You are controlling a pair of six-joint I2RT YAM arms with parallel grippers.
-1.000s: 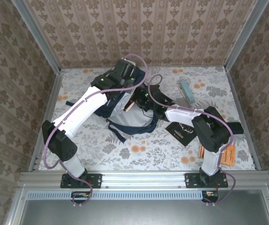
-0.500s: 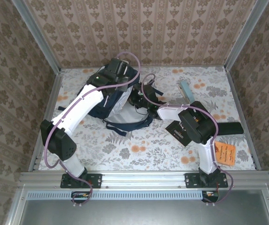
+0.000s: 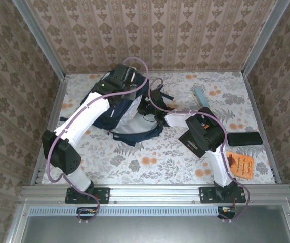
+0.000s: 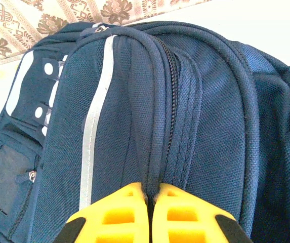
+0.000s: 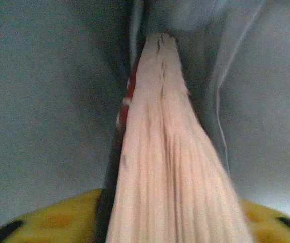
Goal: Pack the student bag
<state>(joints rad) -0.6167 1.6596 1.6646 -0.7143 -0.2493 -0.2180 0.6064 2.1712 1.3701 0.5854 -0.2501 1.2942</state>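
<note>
Navy woven fabric with a white stripe and grey-white dotted patches makes up the large student bag (image 3: pixel 115 114), which lies on its side toward the far left of the floral-patterned table (image 3: pixel 150 162), its mouth turned toward the right arm.

Inside that mouth, a book with a cream page block and a red cover edge (image 5: pixel 160 126) points straight away from the right gripper (image 5: pixel 160 223). Its long axis runs from the yellow fingers (image 5: pixel 48 220) deep into the grey lining. The next move likely turns on this. The book lies between the jaws, so a straight pull back along that axis should leave it in place only if they are open.

The left gripper (image 4: pixel 148 200) is clenched on a raised navy ridge of fabric beside the zip at the bag's far end, holding it up.

The right arm is the nearer one to the loose things: a black book with a white emblem (image 3: pixel 195 142), a slim teal object (image 3: pixel 201 98), a black oblong case (image 3: pixel 243 138) and an orange card (image 3: pixel 241 164).

The pages fill the gap between the right fingers, so I cannot tell whether those jaws are pinching the book or have let go. The book's far end and the bottom of the bag are blurred. From above, the arms partly cover the bag's mouth.
</note>
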